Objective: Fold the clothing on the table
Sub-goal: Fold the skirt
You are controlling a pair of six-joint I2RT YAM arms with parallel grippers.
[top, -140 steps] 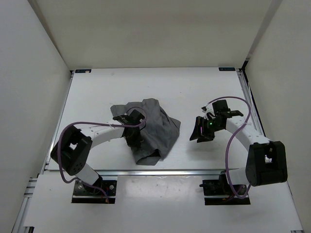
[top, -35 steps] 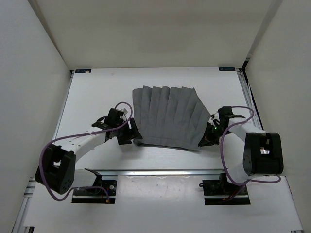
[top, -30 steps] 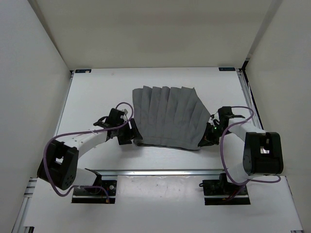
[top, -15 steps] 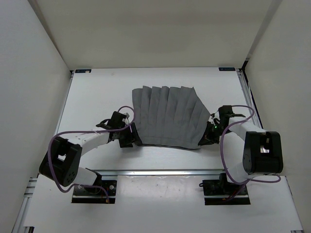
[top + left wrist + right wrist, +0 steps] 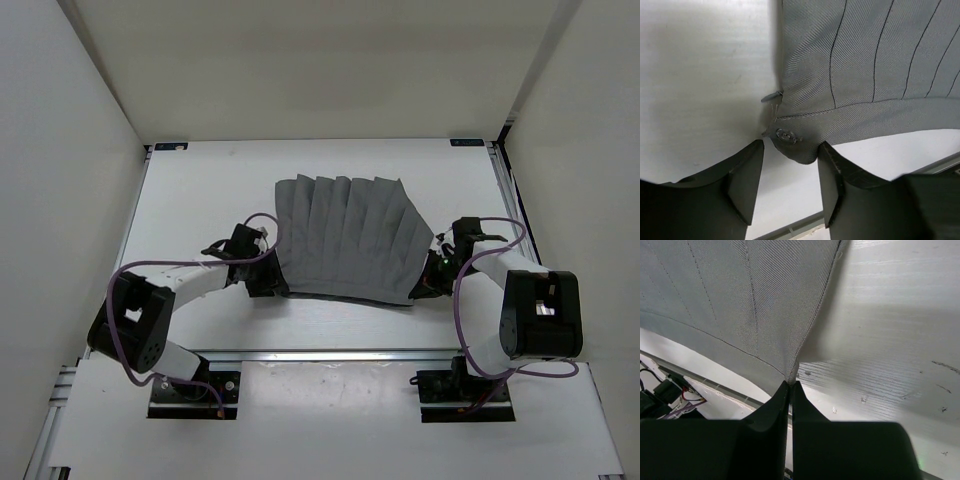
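Observation:
The clothing (image 5: 345, 240), dark grey and pleated, lies spread in a fan on the white table (image 5: 200, 200), wide hem toward the far edge. My left gripper (image 5: 272, 283) sits at its near left corner. In the left wrist view the clothing (image 5: 865, 60) ends in a buttoned corner tab (image 5: 790, 142) that pokes between the tips of my left gripper (image 5: 790, 162); the jaws stand apart and the right fingertip (image 5: 827, 160) touches the tab. My right gripper (image 5: 432, 278) is at the near right corner. There my right gripper (image 5: 791, 390) is shut on the clothing (image 5: 740, 295) at its corner point.
A silver rail (image 5: 330, 352) runs along the table's near edge just behind both grippers, with the arm bases below it. White walls enclose the left, right and far sides. Purple cables loop over both arms.
The crumpled heap of clothing is now spread flat. Over the last second the left gripper has crept up to the near left corner and its jaws have narrowed. The right gripper has held still.

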